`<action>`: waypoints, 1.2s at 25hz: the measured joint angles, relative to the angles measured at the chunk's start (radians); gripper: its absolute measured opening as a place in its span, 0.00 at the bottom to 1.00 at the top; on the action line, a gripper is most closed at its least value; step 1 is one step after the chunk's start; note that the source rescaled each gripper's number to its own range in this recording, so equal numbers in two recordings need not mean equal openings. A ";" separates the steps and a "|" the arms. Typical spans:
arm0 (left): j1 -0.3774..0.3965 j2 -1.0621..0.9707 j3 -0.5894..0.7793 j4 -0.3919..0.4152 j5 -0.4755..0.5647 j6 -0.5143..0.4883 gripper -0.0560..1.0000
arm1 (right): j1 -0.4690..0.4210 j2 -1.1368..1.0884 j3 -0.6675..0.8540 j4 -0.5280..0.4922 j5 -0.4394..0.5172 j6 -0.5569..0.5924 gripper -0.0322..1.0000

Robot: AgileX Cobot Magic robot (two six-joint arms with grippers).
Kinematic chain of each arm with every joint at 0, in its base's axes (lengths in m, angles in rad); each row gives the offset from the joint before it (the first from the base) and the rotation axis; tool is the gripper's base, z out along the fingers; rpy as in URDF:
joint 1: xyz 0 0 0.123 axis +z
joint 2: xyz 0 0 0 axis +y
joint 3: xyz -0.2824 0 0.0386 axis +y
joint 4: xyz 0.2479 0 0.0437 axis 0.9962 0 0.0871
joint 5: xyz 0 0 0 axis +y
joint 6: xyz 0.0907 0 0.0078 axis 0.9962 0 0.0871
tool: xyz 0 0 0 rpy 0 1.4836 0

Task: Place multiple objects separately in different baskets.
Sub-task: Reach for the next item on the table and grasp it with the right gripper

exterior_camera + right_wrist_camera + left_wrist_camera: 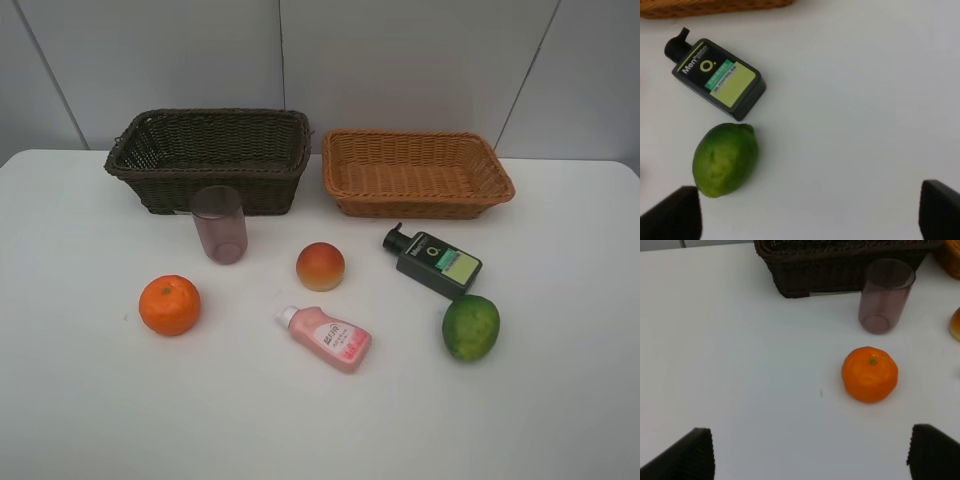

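Six items lie on the white table [80,400]: an orange [169,305], a red-orange peach [320,266], a green citrus fruit [471,327], a pink squeeze bottle [326,338] on its side, a dark green pump bottle [434,261] on its side, and an upright purple cup [219,224]. Behind them stand the dark brown basket [210,158] and the orange-tan basket [416,172], both empty. No arm shows in the exterior high view. My left gripper [810,452] is open, the orange [869,374] and cup [885,296] ahead of it. My right gripper [810,212] is open near the citrus fruit [725,159] and pump bottle [718,80].
A grey panelled wall [320,60] rises right behind the baskets. The peach's edge [955,325] and the dark basket [830,265] show in the left wrist view; the tan basket's rim [710,7] shows in the right wrist view.
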 joint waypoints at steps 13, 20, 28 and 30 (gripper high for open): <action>0.000 0.000 0.000 0.000 0.000 0.000 1.00 | 0.249 0.608 -0.230 0.000 -0.057 0.000 0.86; 0.000 0.000 0.000 -0.001 0.000 0.000 1.00 | 0.316 0.785 -0.236 0.073 -0.156 0.073 0.86; 0.000 0.000 0.000 -0.001 0.000 0.000 1.00 | 0.340 0.874 -0.236 0.051 -0.182 0.220 0.86; 0.000 0.000 0.000 -0.001 0.000 0.000 1.00 | 0.346 0.895 -0.236 0.009 -0.182 0.304 0.86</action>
